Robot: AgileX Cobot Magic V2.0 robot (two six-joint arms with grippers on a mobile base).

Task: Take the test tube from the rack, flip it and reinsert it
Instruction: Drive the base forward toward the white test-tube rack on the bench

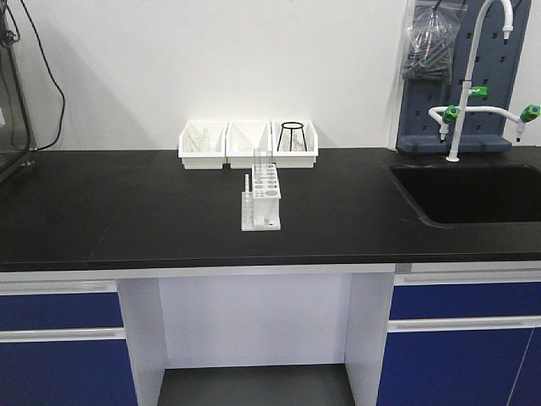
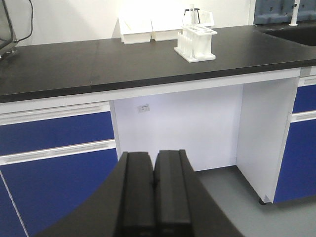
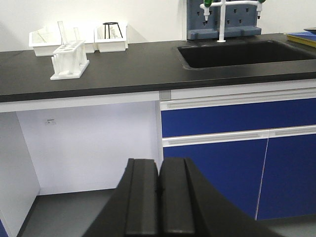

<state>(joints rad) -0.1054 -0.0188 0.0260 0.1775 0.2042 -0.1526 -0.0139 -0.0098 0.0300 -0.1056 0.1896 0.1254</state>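
The small white rack (image 1: 262,196) stands near the middle of the black countertop (image 1: 127,211), with a clear test tube (image 1: 262,159) upright in its far holes. The rack also shows in the left wrist view (image 2: 196,43) and the right wrist view (image 3: 70,59). My left gripper (image 2: 154,168) is shut and empty, about level with the countertop in front of the cabinets, far from the rack. My right gripper (image 3: 158,173) is shut and empty, also about level with the countertop. Neither gripper shows in the front view.
Three white open-front bins (image 1: 248,142) stand behind the rack by the wall; the right one holds a black wire stand (image 1: 292,135). A sink (image 1: 473,190) with a white tap (image 1: 465,85) is at the right. Blue drawers (image 1: 59,338) flank an open knee space.
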